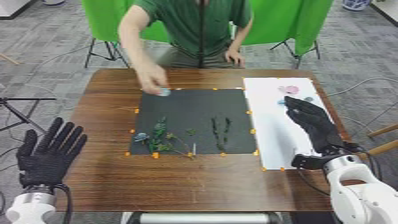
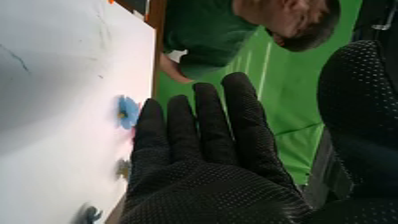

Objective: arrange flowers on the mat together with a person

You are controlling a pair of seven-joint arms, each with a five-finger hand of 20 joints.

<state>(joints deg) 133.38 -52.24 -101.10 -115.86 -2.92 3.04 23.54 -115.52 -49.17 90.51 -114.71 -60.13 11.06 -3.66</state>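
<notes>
My right hand [image 1: 311,122] is over the white sheet [image 1: 271,125], fingers straight, fingertips beside a small blue flower [image 1: 282,102]. A pink flower [image 1: 289,90] lies just beyond. In the right wrist view my right hand [image 2: 213,185] is open, near a blue flower [image 2: 127,111] and a greyish flower [image 2: 123,168] on the sheet [image 2: 62,100]. My left hand [image 1: 49,160] is open at the table's left edge. On the dark mat [image 1: 187,110] are leafy green stems [image 1: 160,130], two thin stems [image 1: 222,132] and a blue flower [image 1: 140,136]. A person's hand [image 1: 151,77] touches a pale blue piece [image 1: 163,92] at the mat's far left corner.
Orange tabs [image 1: 155,155] line the mat's edges on the brown table [image 1: 107,185]. The person sits at the far side before a green backdrop [image 1: 298,25]. A darker flower [image 2: 91,214] also lies on the sheet.
</notes>
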